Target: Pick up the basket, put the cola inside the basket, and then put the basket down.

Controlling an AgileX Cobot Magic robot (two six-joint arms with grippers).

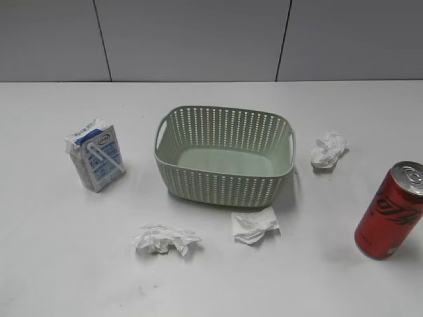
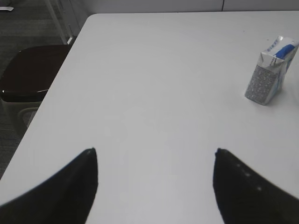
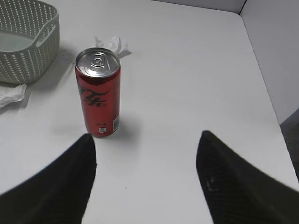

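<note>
The pale green perforated basket [image 1: 225, 153] stands empty and upright in the middle of the white table; its right end shows in the right wrist view [image 3: 28, 44]. The red cola can [image 1: 389, 211] stands upright at the right. In the right wrist view the cola [image 3: 98, 92] stands just ahead and left of my open, empty right gripper [image 3: 147, 137]. My left gripper [image 2: 155, 151] is open and empty over bare table near the left edge. Neither gripper shows in the exterior view.
A blue-and-white drink carton [image 1: 96, 154] stands left of the basket, and also shows in the left wrist view [image 2: 271, 77]. Crumpled tissues lie in front of the basket [image 1: 165, 239], [image 1: 254, 225] and to its right [image 1: 328, 149]. A dark bin [image 2: 28, 74] stands beyond the table's left edge.
</note>
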